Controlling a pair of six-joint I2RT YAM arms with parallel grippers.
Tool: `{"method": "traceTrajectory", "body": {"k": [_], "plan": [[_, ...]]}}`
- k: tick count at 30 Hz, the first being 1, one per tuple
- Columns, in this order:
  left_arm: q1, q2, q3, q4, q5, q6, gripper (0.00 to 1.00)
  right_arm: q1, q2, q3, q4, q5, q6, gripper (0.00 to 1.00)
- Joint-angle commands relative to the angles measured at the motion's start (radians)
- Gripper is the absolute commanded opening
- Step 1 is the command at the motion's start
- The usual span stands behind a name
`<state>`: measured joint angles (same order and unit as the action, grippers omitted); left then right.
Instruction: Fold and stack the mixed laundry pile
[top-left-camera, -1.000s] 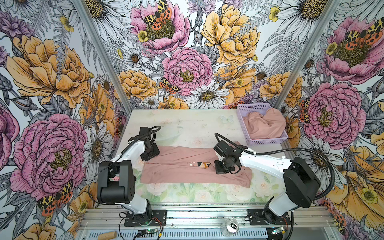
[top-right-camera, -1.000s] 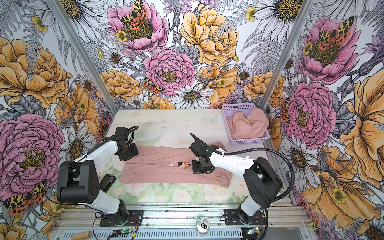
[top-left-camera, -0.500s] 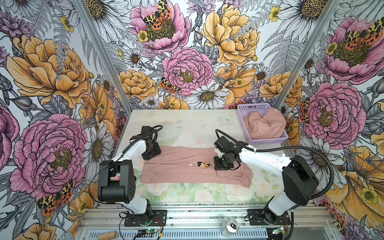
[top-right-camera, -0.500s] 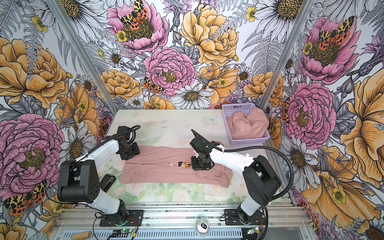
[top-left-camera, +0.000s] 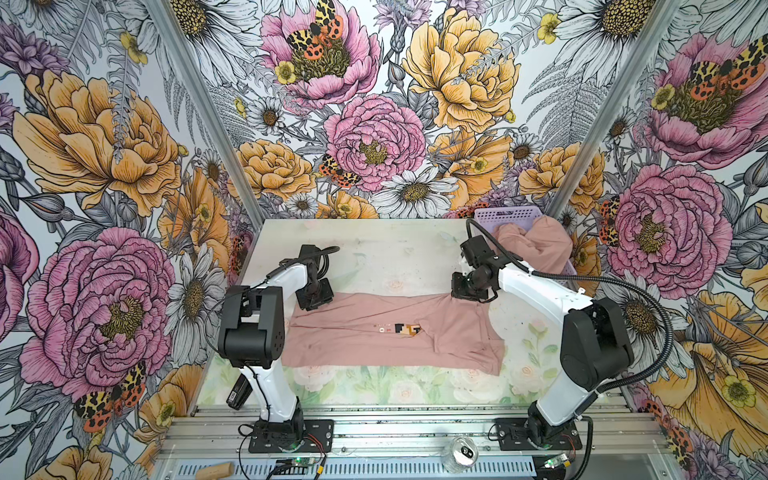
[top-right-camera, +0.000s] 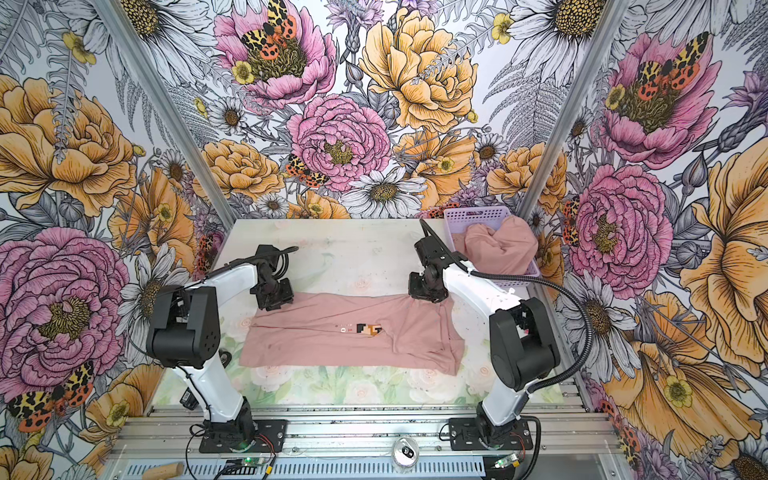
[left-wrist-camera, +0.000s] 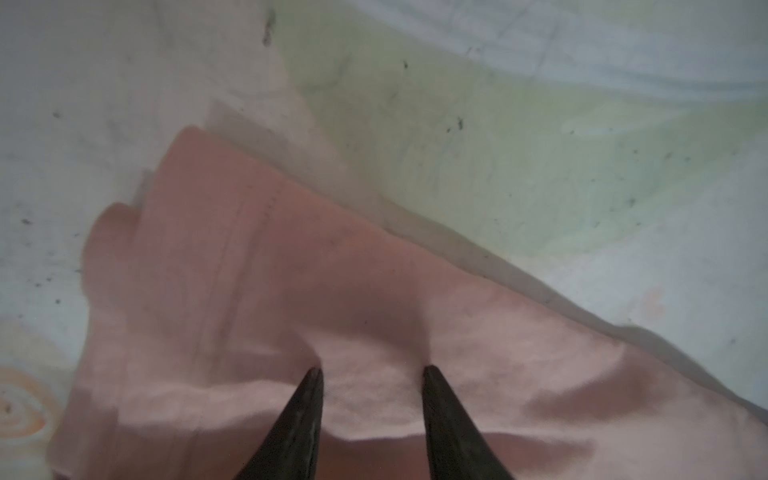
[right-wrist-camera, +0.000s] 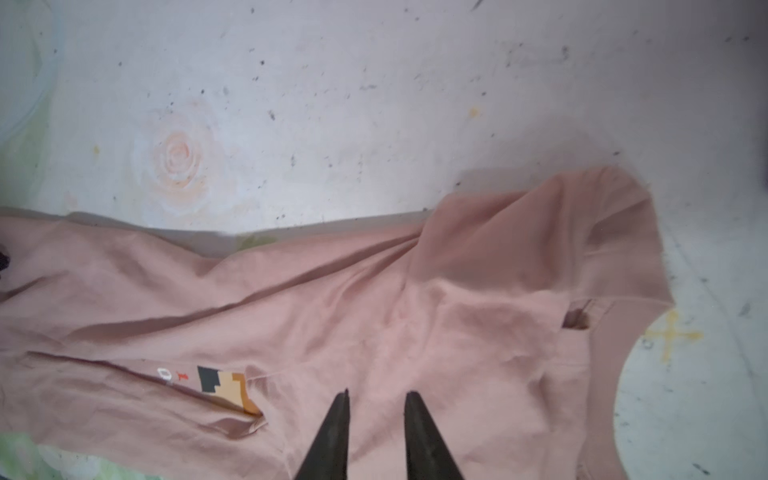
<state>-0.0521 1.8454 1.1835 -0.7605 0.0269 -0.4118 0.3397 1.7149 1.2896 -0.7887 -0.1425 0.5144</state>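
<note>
Across the middle of the table (top-left-camera: 374, 245) lies the pink T-shirt (top-left-camera: 365, 336), half folded lengthwise; we judge it light, limp and prone to slide, best pinched at hem and shoulder corners. Our left gripper (left-wrist-camera: 370, 374) and right gripper (right-wrist-camera: 376, 399) stand slightly parted, holding nothing. Only the top views show more pink cloth (top-left-camera: 534, 245) in the basket (top-left-camera: 498, 215); the left wrist view shows hem stitching.
</note>
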Motion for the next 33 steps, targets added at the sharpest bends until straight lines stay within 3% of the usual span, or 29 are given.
{"method": "traceTrajectory", "body": {"k": [1, 9, 20, 28, 33], "plan": [[0.022, 0.041, -0.02, 0.004, -0.007, 0.001, 0.38, -0.041, 0.043, 0.044, 0.033, 0.056, -0.031, 0.27], [0.11, 0.078, -0.044, 0.003, -0.036, 0.014, 0.27, -0.082, 0.098, 0.105, 0.049, 0.047, -0.036, 0.28], [0.197, 0.101, -0.03, -0.005, -0.09, 0.023, 0.24, -0.098, 0.12, 0.118, 0.052, 0.044, -0.043, 0.31], [0.229, 0.11, -0.003, -0.009, -0.124, 0.025, 0.11, -0.105, 0.123, 0.126, 0.052, 0.033, -0.046, 0.32], [0.254, 0.124, 0.035, -0.033, -0.124, 0.021, 0.09, -0.104, 0.123, 0.123, 0.051, 0.034, -0.051, 0.33]]}}
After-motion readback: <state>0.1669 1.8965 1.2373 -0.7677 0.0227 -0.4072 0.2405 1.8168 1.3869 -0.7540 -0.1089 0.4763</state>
